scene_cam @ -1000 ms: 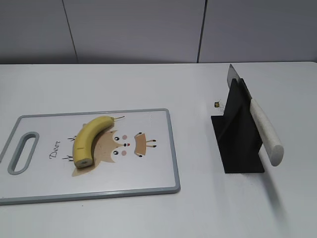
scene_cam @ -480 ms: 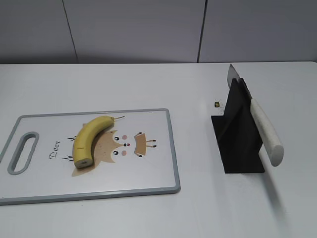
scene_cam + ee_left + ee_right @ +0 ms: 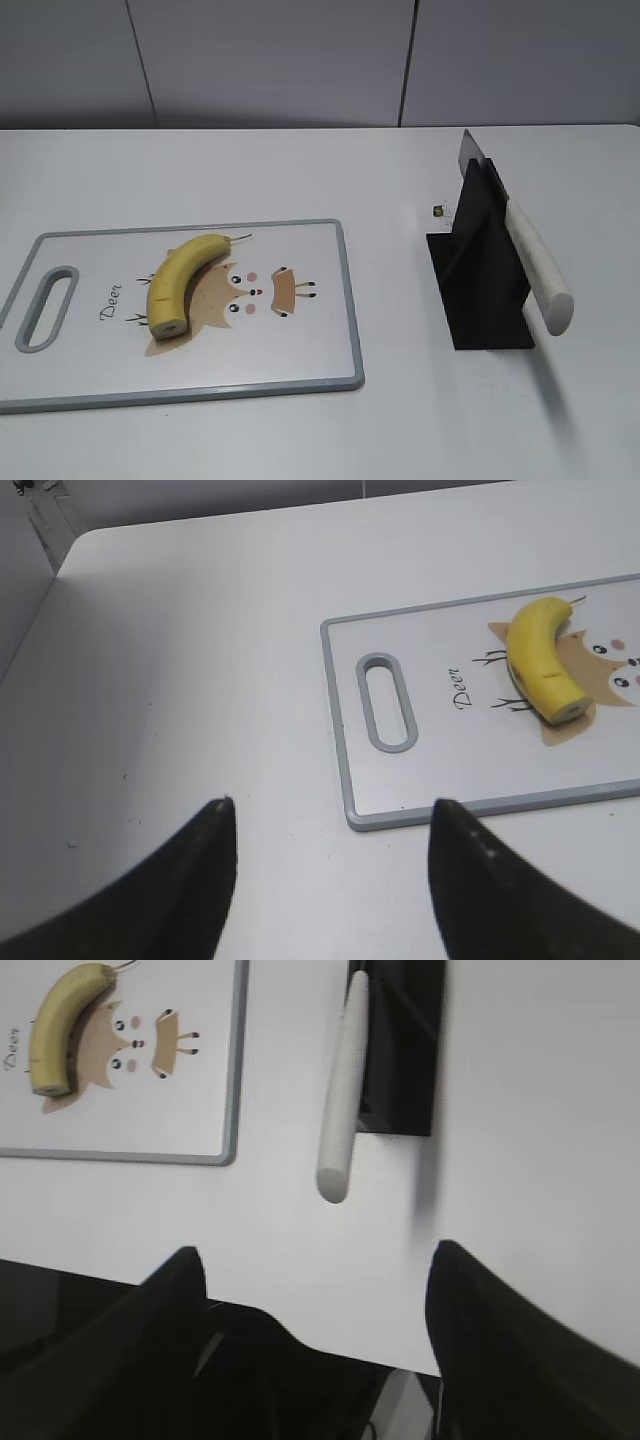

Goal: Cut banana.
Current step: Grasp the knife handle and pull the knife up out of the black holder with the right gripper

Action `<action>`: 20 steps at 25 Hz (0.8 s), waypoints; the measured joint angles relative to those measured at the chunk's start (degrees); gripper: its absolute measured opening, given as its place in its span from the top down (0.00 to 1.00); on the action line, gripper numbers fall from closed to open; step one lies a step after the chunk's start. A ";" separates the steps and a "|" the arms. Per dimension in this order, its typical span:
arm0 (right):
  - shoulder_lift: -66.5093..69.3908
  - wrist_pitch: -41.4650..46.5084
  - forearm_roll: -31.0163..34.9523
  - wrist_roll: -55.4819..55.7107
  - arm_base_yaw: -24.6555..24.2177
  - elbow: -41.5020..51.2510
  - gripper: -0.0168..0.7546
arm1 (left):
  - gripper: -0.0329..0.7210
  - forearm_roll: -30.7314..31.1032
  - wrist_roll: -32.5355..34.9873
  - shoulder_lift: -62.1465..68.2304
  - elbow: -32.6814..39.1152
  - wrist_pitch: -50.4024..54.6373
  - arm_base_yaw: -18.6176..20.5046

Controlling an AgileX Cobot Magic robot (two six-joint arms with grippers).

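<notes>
Banana lies on cutting board near counter's left edge. Knife sits in black stand, right side. Left gripper and right gripper both spread, holding nothing.

A broad white table fills the near scene under soft, even light. Behind its far edge stands a grey panelled wall with thin dark vertical seams.

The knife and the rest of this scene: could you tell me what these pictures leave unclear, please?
- Knife: most of the blade is hidden in the black stand, exterior view.
- Small object beside the stand: too small to identify.
- Banana: its underside is hidden against the cutting board.
</notes>
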 joint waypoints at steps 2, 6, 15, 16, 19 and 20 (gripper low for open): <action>3.18 -0.07 2.26 0.00 0.07 -0.39 0.31 | 0.17 0.00 0.00 0.00 0.00 0.00 0.00; 7.89 -0.07 3.26 0.00 0.07 -0.51 0.31 | 0.18 0.00 0.00 0.00 0.00 0.00 0.00; 12.92 -0.11 2.96 2.53 4.79 -0.72 0.31 | 0.18 0.00 0.00 0.00 0.00 0.00 0.00; 13.37 -0.11 1.16 3.67 6.96 -0.79 0.31 | 0.18 0.00 0.00 0.00 0.00 0.00 0.00; 15.33 -0.11 -5.25 9.38 12.55 -1.05 0.31 | 0.18 0.00 0.00 0.00 0.00 0.00 0.00; 16.14 -0.11 -6.51 10.63 13.71 -1.05 0.31 | 0.18 0.00 0.00 0.00 0.00 0.00 0.00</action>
